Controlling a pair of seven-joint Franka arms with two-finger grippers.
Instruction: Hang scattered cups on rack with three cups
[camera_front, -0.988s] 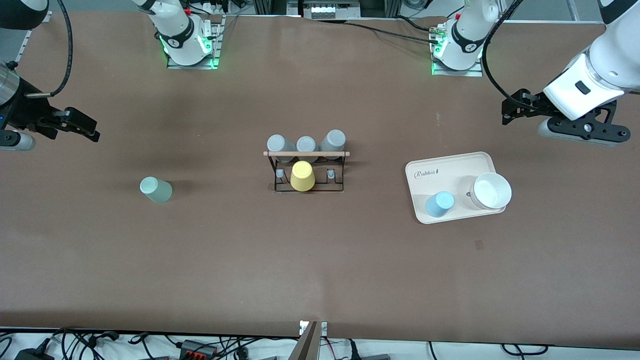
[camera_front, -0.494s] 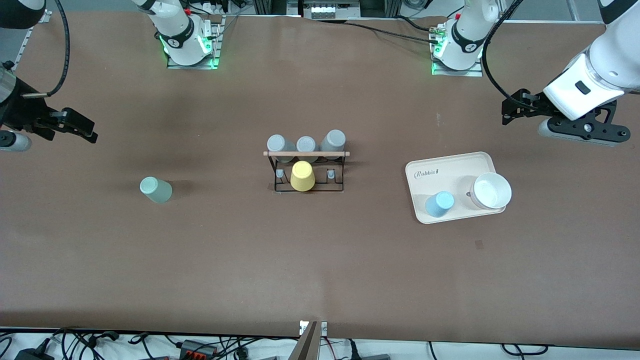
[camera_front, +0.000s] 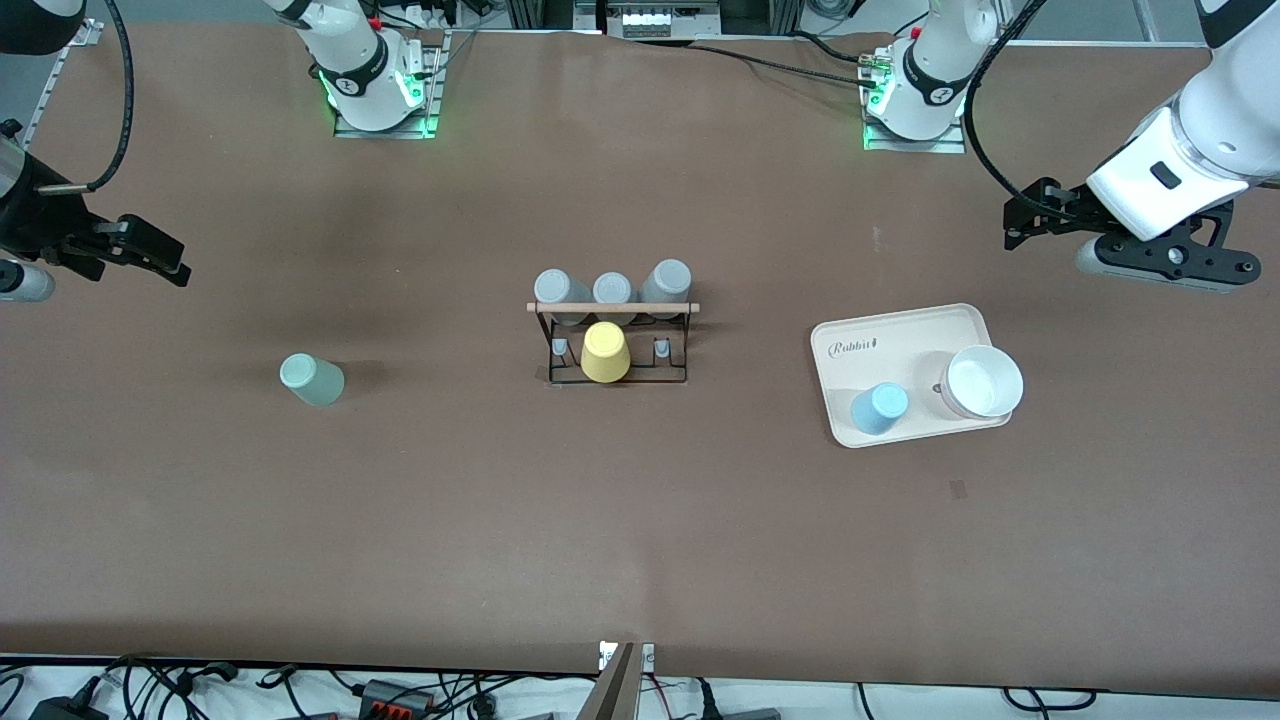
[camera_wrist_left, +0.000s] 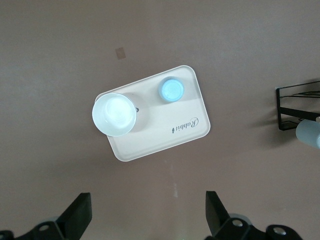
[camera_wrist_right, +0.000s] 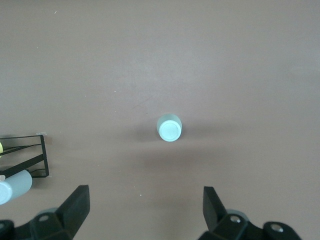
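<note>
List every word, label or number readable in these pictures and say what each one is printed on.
"Rabbit": a script logo printed on the beige tray, on its corner toward the rack; it also shows in the left wrist view.
Round markings on the two arm bases along the table's edge: too small to read.
Nothing legible on the cups, the white bowl or the grippers.

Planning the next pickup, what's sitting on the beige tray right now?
On the beige tray stand a light blue cup, upside down, and a white bowl. The bowl covers the tray beneath it.
</note>
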